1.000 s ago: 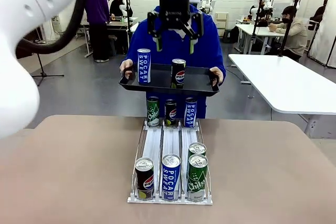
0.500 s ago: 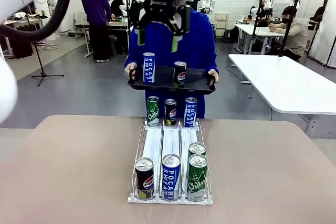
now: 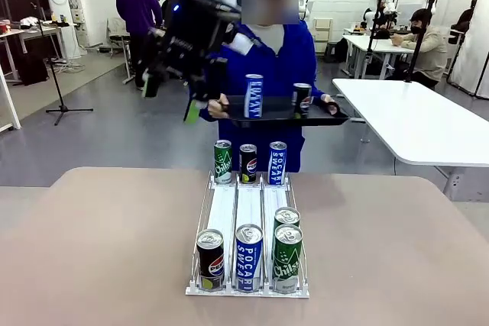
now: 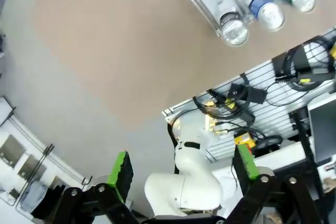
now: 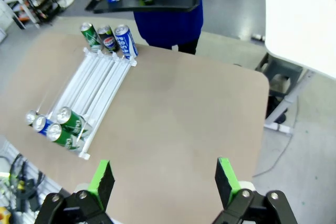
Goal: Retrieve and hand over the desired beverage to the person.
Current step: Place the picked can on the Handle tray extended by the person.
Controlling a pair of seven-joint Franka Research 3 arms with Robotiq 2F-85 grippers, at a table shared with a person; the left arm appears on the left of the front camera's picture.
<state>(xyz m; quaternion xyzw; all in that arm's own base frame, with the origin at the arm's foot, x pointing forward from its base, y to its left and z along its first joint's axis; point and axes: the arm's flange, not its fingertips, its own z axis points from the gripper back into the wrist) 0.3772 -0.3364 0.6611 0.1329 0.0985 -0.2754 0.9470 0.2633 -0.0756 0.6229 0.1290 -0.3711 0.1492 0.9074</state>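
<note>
Beverage cans stand in a rack (image 3: pixel 248 280) mid-counter (image 3: pixel 99 250): three at the near end, a fourth behind the near green one, three at the far end. Beyond the far edge, the person (image 3: pixel 267 74) in blue holds a black tray (image 3: pixel 283 118) with a blue Pocari Sweat can (image 3: pixel 254 95) and a Pepsi can (image 3: pixel 302 99) upright on it. I see my left gripper (image 3: pixel 166 97) raised high, just left of the tray, fingers (image 4: pixel 119 169) spread wide, holding nothing. My right gripper (image 5: pixel 164 179) hangs well above the counter's bare side, also wide apart and empty. Broad bare counter lies either side of the rack.
</note>
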